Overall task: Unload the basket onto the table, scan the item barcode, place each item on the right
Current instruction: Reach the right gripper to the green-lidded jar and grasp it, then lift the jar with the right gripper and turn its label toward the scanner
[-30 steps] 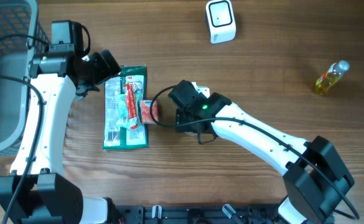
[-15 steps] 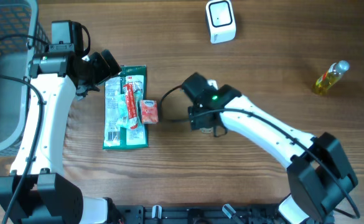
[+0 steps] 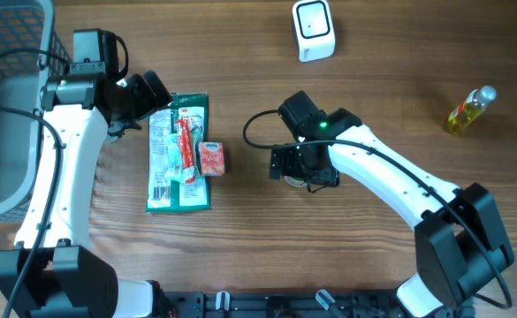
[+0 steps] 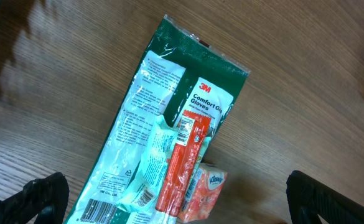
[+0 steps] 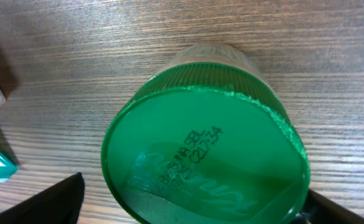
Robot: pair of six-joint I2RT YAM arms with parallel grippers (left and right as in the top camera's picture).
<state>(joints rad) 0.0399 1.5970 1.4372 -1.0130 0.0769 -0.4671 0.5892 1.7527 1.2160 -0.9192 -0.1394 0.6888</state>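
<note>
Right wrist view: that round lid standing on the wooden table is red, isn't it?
Not red. The right wrist view shows the round lid is green, with a printed code on it; it does stand on the wooden table.

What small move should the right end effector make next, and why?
Probably close the right end effector on the green-lidded container. Its fingers stand open on either side of the lid and hold nothing, and the white scanner stands well apart, so the item must be gripped before scanning.
</note>
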